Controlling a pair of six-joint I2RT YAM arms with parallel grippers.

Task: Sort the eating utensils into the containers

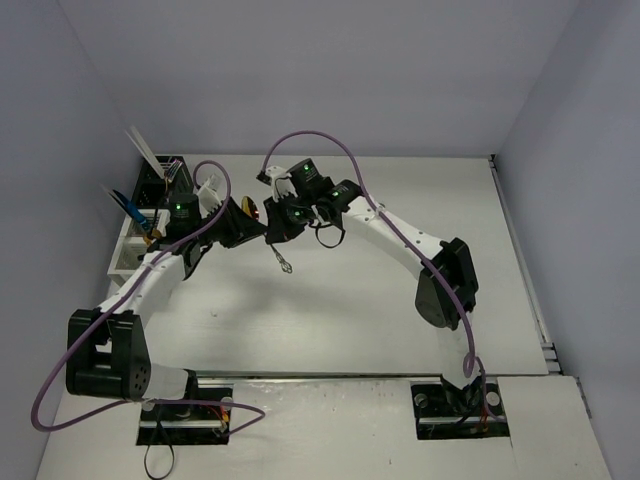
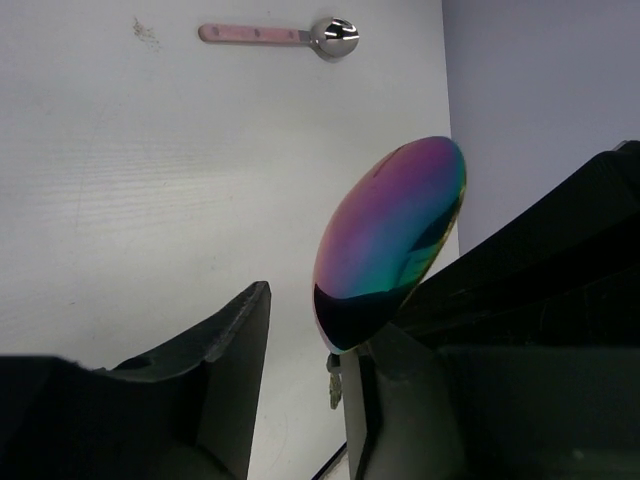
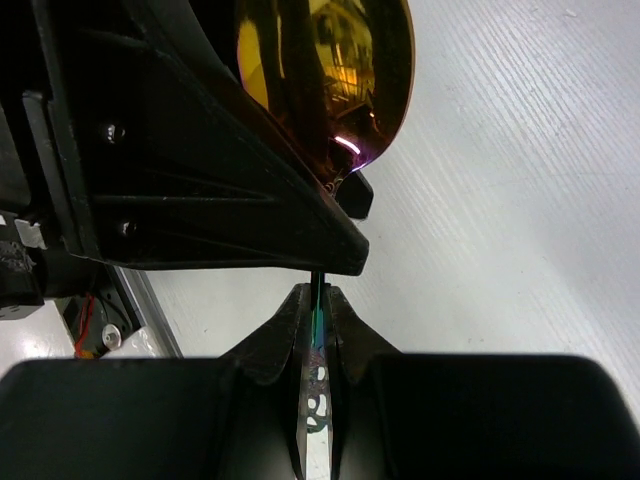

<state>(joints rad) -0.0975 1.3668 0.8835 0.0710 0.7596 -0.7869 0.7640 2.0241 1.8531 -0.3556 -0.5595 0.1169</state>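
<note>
The desk [image 1: 340, 320] is a flat, matte white sheet with a faint grain. Walls close it in behind and to either side of the claws.

Just beyond the left claw [image 1: 243, 216] two slatted rectangular caddies stand upright near the desk's left edge. The white caddy [image 1: 130, 240] holds a blue-handled piece [image 1: 128, 203] that leans out. The black caddy [image 1: 172, 172], farther off, carries thin pale sticks [image 1: 142, 152].

The two claws meet over mid-desk around one rainbow spoon [image 2: 390, 245]. Its oval bowl is mirror-smooth, shading violet to green on one face and gold on the other. The right claw [image 3: 317, 300] is clamped tight on its thin flat handle, whose pierced end sticks out behind the fingers. The left claw [image 2: 300, 330] stands parted: the bowl sits against one black finger, and bare desk shows between it and the other finger.

Ahead of the left claw a pink-handled spoon [image 2: 280, 33] lies flat, well apart. Toward the arm bases the desk is open.
</note>
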